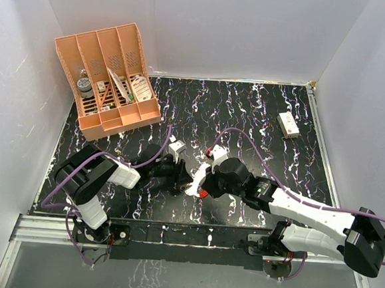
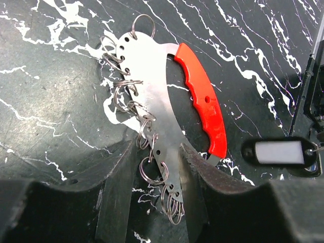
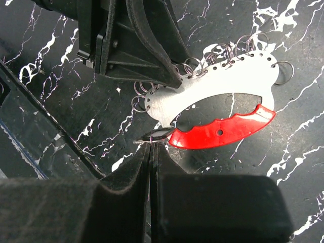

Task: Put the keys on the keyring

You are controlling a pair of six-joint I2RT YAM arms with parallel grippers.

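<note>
The keyring [image 2: 157,101], a flat metal crescent with a red grip along one side, lay on the desk [image 1: 248,115] toward 6 o'clock from its middle, between the two arms. Its narrow end showed between the fingers of the left pincer [image 2: 159,152], which straddled it. One finger met the plate's edge and the other sat against the small split rings; whether that made a true grip could not be told. From above, most of the plate showed between the two wrists. In the left wrist view the keys [image 2: 281,152], a dark tag with a pale middle, sat at 3 o'clock of the red grip, far end cut off. The right pincer [image 3: 151,152] was closed on it, showing only an edge-on sliver. Open desk spread toward 12 o'clock; an orange file rack [image 1: 108,77] stood at 10 o'clock and a small white box [image 1: 288,124] at 2 o'clock, both near the edges
</note>
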